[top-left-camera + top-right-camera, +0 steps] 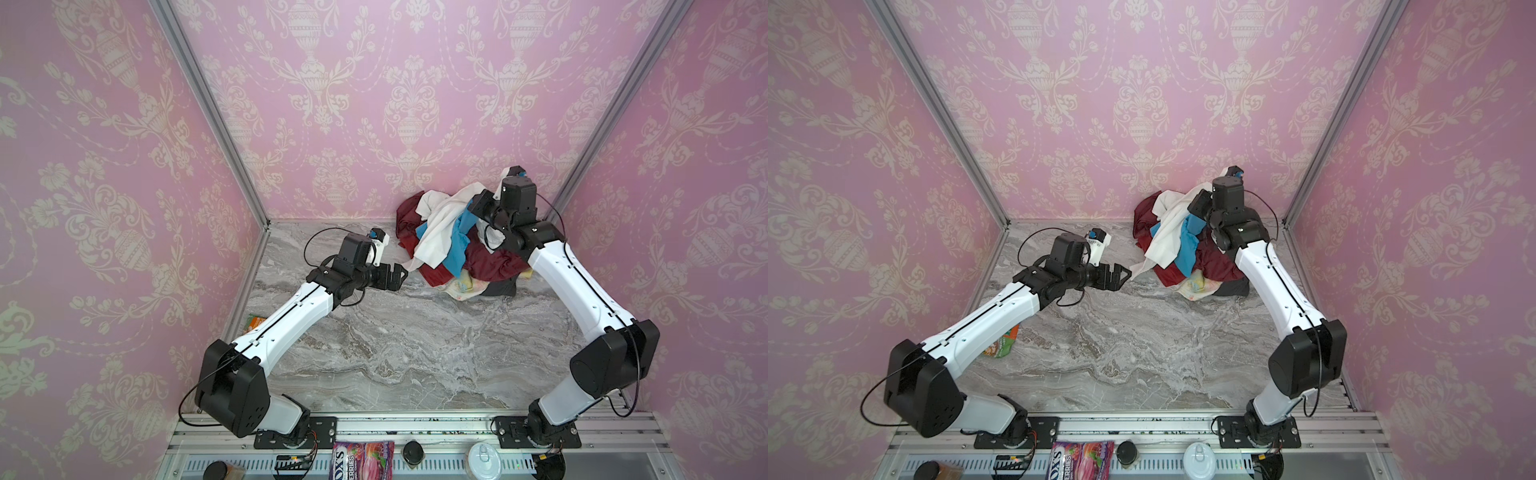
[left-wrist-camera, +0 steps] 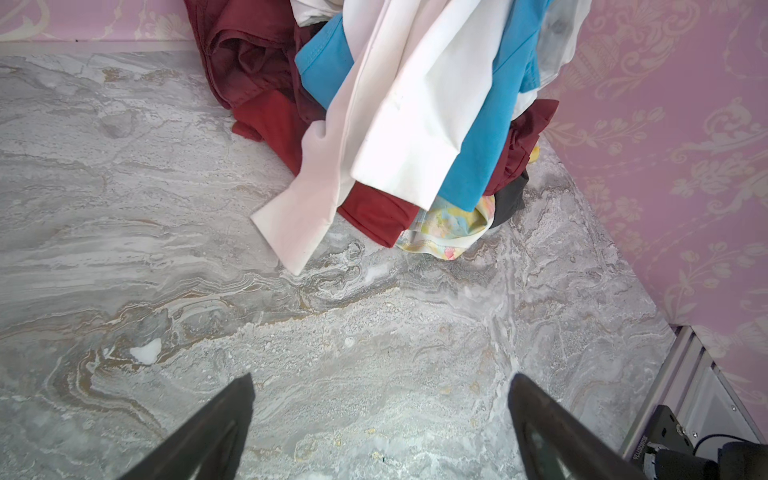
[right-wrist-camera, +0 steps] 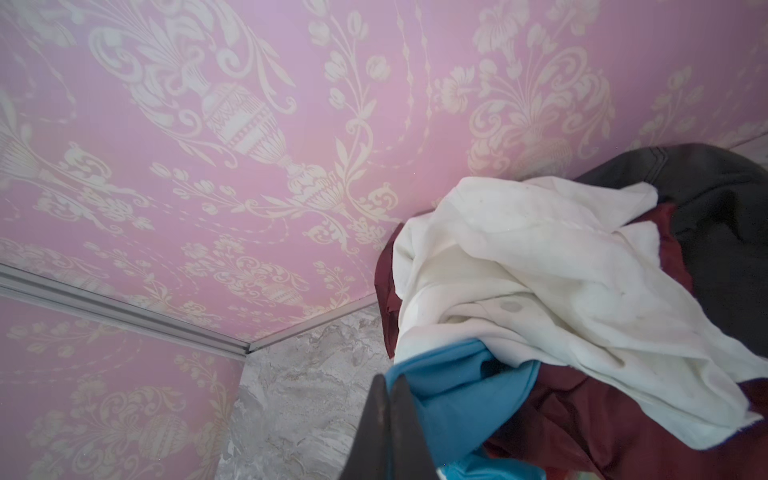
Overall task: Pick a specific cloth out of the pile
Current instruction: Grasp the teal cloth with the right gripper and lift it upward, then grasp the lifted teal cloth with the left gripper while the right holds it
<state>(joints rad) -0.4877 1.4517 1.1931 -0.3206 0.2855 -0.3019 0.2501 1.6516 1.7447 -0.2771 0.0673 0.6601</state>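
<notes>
Up in the back right corner of the surface (image 1: 395, 353), the cloth (image 1: 455, 247) is stuck in the middle of the pile (image 1: 1219, 270). It is the bright blue one. My right hand (image 3: 386, 388) is shut tight. It looks pinched on a top fold of the cloth, up high and close to the pink wall (image 1: 415, 104).

I think the big trouble is the white shirt (image 2: 407, 124). It lies right across the cloth, so if I pull up, it may ride along. The maroon cloth (image 1: 492, 264) is bunched around the blue one too, and may come with it. Then I would have a clump, not one cloth.

My pinch looks small. The heavy stuff on top could tug the blue out of my hand. The pale yellow patterned cloth (image 1: 465, 286) at the bottom might get dragged across the surface.

My left hand (image 1: 402, 277) is wide apart and holds nothing. It hangs over the bare surface, just beside the tip of the white shirt's sleeve. A big swing of my right hand could bump the wall.
</notes>
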